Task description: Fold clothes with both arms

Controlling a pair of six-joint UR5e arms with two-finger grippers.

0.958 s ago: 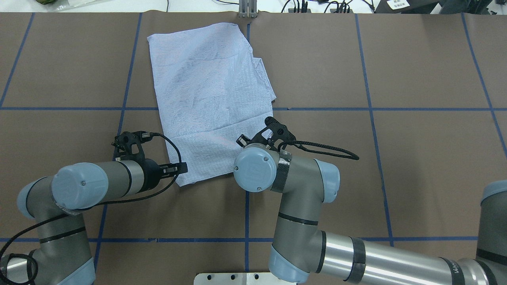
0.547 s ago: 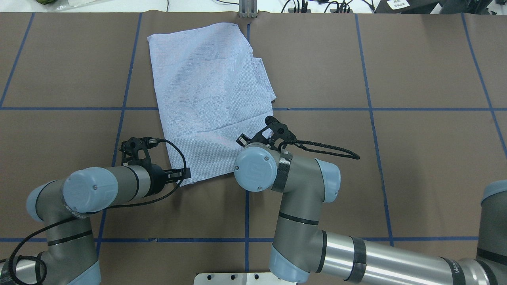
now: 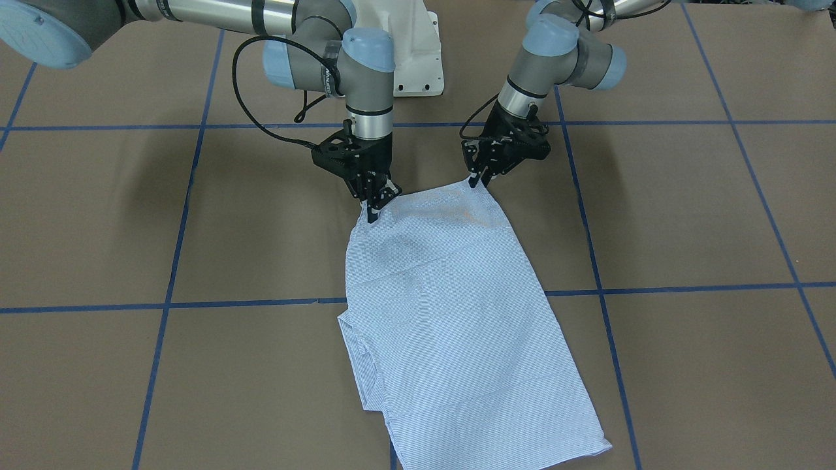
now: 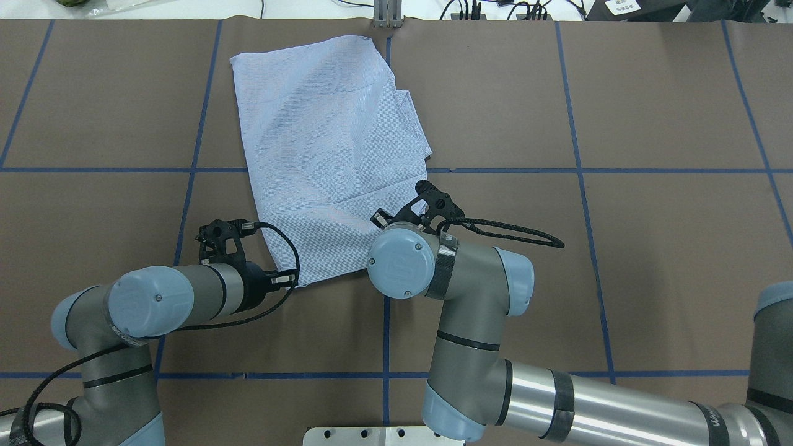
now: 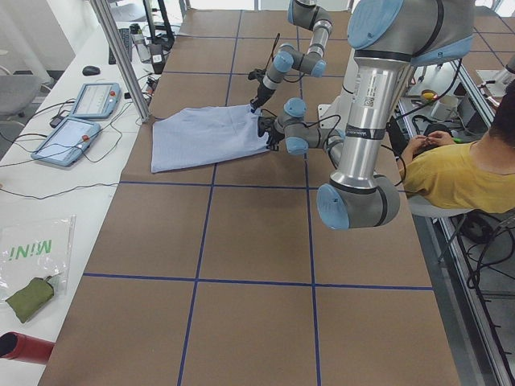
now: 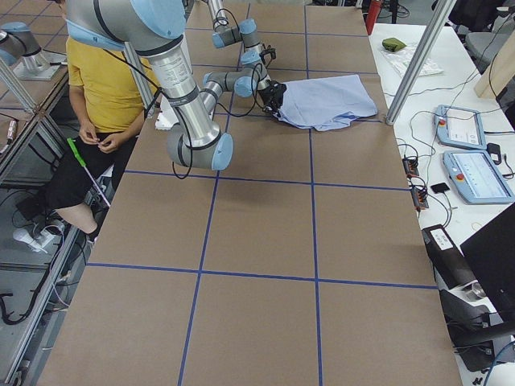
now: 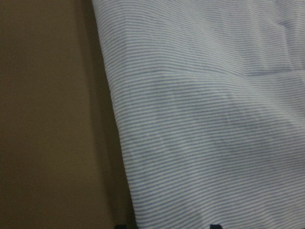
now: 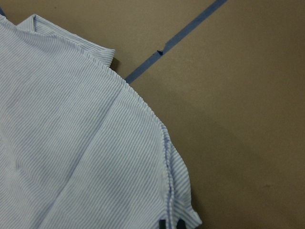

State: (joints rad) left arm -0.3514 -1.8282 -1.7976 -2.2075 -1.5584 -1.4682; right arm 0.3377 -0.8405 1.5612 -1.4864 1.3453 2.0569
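One shirt [image 4: 328,142], light blue-and-white fine stripe, is lying folded and mostly flat on the brown tabletop [image 4: 650,248]. It is sitting slightly left of centre in the overhead view and stretching from the far edge toward the robot. A side fold is jutting out along its right edge, and its near hem is running between the two end effectors.

The left arm [image 4: 167,297] and the right arm [image 4: 471,279], silver-grey with pale blue joint caps, are both reaching to that near hem.

The left end effector [image 4: 290,279] is sitting low at the near left corner of the shirt. In its wrist view two fingertips [image 7: 214,226] are standing apart at the bottom edge with striped cloth lying between them — spread, not clamped.

The right end effector [image 3: 373,207] is pointing down at the near right corner. In its wrist view the fingertips [image 8: 163,223] are drawn close together on the hem corner, pinching the shirt.

Blue tape lines [image 4: 384,375] are crossing the tabletop in a grid. A white pedestal base [image 3: 418,59] is standing between the arms. A person in a yellow top [image 5: 451,173] is sitting behind the robot. Two screen devices [image 5: 95,99] are lying on a white side bench [image 5: 48,209] beyond the far edge.
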